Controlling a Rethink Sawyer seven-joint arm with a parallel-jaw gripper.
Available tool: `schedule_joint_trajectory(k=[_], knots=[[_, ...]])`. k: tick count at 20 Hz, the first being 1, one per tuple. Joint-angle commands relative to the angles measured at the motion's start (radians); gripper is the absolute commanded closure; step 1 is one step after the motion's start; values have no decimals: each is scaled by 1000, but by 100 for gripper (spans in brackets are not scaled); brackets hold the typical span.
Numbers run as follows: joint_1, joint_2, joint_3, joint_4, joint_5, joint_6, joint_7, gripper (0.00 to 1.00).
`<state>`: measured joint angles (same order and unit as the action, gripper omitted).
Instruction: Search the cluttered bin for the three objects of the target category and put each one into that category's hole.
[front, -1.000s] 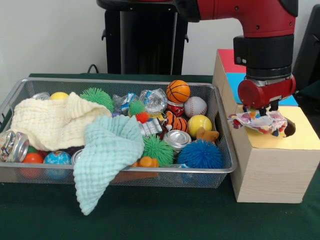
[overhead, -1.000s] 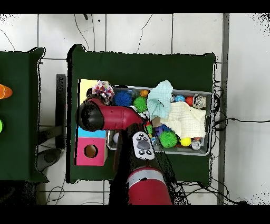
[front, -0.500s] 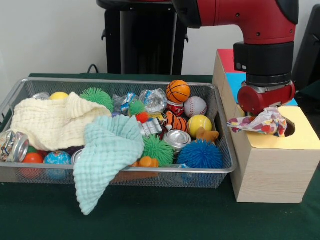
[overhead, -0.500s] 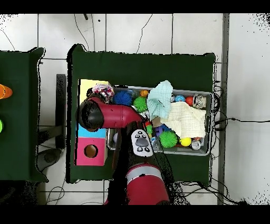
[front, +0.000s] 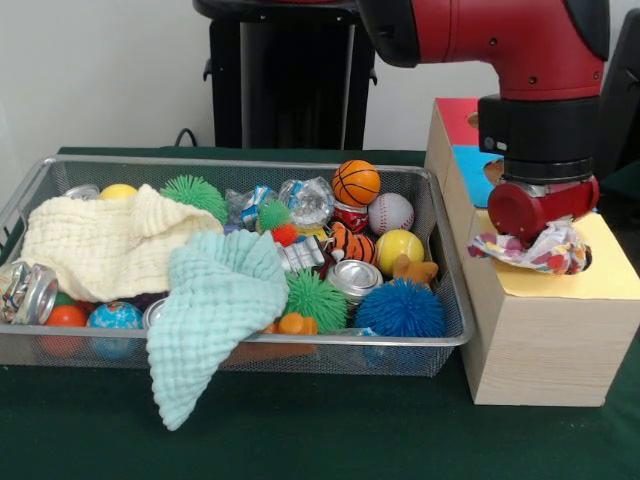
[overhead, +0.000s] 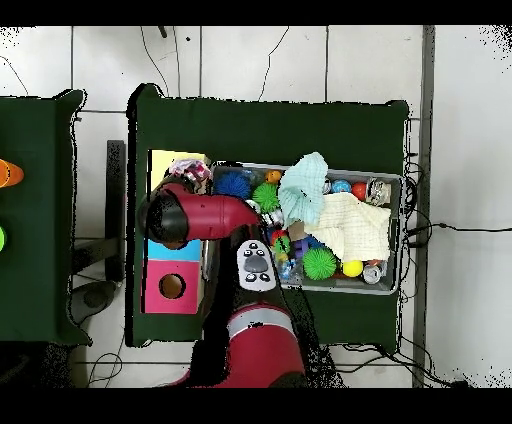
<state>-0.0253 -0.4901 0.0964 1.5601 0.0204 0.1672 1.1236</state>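
Observation:
My gripper (front: 540, 238) hangs under the red arm and is shut on a knotted multicoloured fabric bundle (front: 528, 250). It holds the bundle just above the yellow top of the wooden box (front: 610, 275), at the left edge of the box's hole (front: 583, 258). The bundle hides the fingertips. In the overhead view the bundle (overhead: 192, 172) shows at the edge of the yellow top (overhead: 168, 160), beside the arm's head. The silver wire-mesh bin (front: 250, 163) lies left of the box, full of clutter. No other fabric bundle shows in it.
A cream cloth (front: 110, 240) and a mint cloth (front: 215, 300) cover the bin's left half. Spiky balls, sport balls, cans and foil wads fill the rest. Blue (front: 470, 160) and red (front: 455, 115) box tops lie behind the yellow one. The pink box's hole (overhead: 172, 287) shows overhead.
The gripper has carried the bundle to the right across the yellow top, toward the hole, and a little lower. The bin's contents have not moved.

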Motion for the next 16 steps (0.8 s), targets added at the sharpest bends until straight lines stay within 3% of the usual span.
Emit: schedule_joint_trajectory(k=[1,7,12,16], knots=[[36,112,11,-62,-79,167,50,100],[60,117,16,-64,-46,204,100,100],[89,140,-32,-80,-7,228,170,100],[78,162,-47,-83,12,182,204,100]])
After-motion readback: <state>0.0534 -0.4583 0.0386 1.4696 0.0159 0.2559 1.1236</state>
